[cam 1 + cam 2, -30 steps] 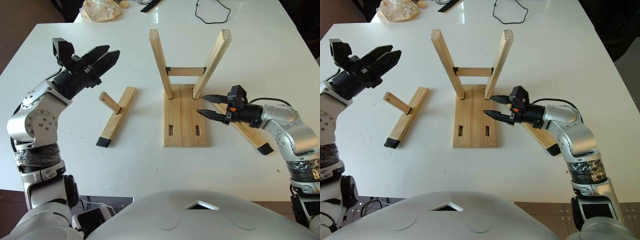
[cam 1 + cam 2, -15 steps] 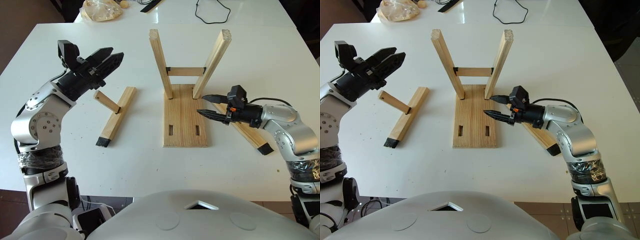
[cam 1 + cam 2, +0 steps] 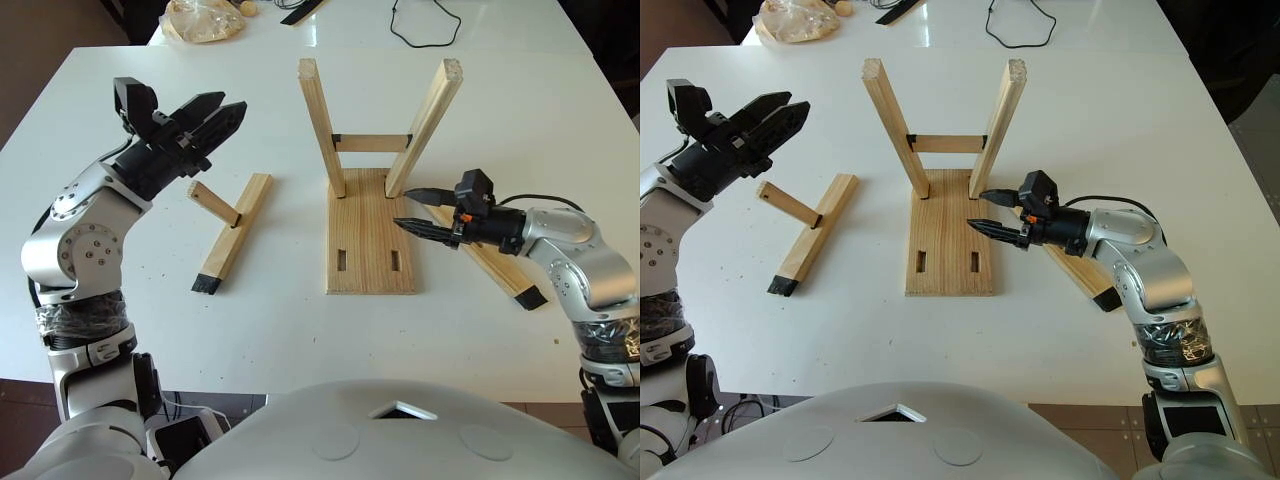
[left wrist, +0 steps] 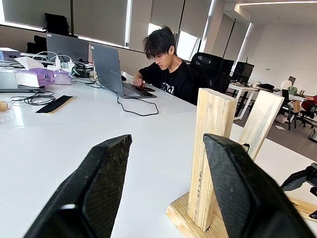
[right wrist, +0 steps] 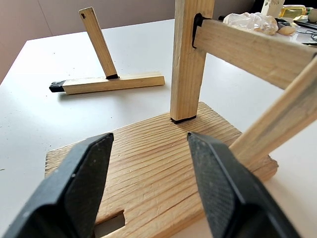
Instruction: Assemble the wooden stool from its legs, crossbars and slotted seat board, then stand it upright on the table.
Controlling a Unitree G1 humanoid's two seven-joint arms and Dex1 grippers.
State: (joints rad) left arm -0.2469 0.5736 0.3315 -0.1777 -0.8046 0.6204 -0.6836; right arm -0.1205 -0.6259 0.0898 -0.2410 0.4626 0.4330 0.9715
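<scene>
With fingers apart, our left gripper (image 3: 228, 104) hovers at 11 o'clock of the loose leg (image 3: 232, 232), lying at 9 o'clock of the seat (image 3: 365, 262); we judge it light, stiff wood, best pinched mid-length, while our right gripper (image 3: 403, 208) hangs likewise parted at the seat's 3 o'clock edge.

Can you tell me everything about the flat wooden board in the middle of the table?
The seat board is a pale, rectangular plank with lengthwise grain, lying flat on the white table. A left leg and a right leg stand up from its far end, joined by a crossbar. Two small slots near its close end are empty. The right pincer, open, hangs at its right edge; it does not touch the board.
</scene>
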